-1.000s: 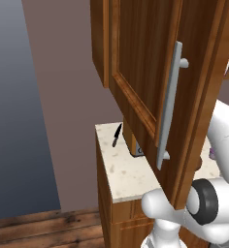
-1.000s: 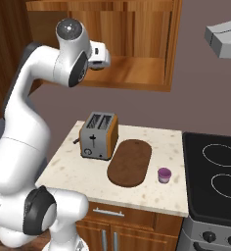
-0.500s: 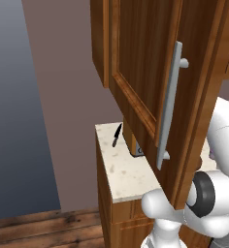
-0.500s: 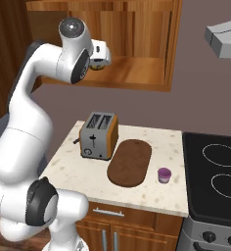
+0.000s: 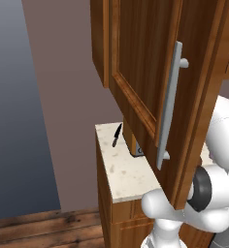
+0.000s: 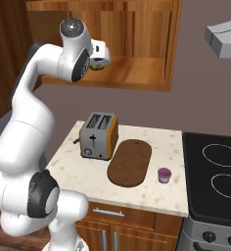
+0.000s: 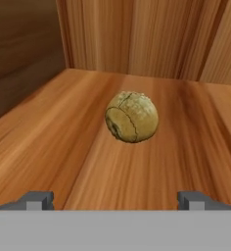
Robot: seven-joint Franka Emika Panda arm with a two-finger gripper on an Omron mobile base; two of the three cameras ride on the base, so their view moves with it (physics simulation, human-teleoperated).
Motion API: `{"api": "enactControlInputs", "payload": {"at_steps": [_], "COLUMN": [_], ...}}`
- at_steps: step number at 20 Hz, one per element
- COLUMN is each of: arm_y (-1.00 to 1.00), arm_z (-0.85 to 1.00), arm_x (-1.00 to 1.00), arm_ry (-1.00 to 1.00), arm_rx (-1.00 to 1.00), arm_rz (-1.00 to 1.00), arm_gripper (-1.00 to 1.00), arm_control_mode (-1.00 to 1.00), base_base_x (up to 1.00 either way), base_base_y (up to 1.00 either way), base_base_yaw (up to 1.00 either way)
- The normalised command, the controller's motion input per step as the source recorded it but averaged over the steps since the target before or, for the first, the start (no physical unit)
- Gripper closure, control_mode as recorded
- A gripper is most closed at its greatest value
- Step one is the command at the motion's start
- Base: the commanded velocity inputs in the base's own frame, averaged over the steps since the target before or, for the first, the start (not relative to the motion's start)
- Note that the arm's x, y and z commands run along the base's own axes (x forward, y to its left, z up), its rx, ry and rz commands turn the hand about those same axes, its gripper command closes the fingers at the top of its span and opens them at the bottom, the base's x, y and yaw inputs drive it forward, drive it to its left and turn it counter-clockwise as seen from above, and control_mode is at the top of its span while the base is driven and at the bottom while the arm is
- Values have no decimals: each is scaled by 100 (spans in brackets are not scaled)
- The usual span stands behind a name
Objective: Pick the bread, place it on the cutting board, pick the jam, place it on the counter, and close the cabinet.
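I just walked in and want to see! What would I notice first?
First, the big white robot arm reaching up into the open wooden cabinet. Inside, a small golden bun sits on the shelf right ahead of the open claw. Down on the counter are a toaster, a dark cutting board and a tiny purple jam jar.

The cracked golden bread (image 7: 131, 116) sits near the top of the frame on the open cabinet (image 6: 137, 73) shelf, while the dark oval cutting board (image 6: 130, 162) and purple jam (image 6: 164, 175) lie on the bench (image 6: 83, 171) lower in frame.
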Motion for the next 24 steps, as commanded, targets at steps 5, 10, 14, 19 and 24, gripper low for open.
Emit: {"api": "enactControlInputs", "payload": {"at_steps": [5,10,14,19,24], "arm_y": [7,1,0,0,0], "arm_z": [-12,-1,0,-1,-3], "arm_x": [17,19,16,9,17], "arm_ry": [0,0,0,0,0], "arm_rx": [-2,0,0,0,0], "arm_rz": [0,0,0,0,0], "arm_gripper": [-100,-100,-100,-100,-100], "arm_control_mode": [-100,-100,-100,-100,-100], "base_base_x": [0,0,0,0,0], "base_base_y": [0,0,0,0,0], "base_base_yaw": [0,0,0,0,0]}}
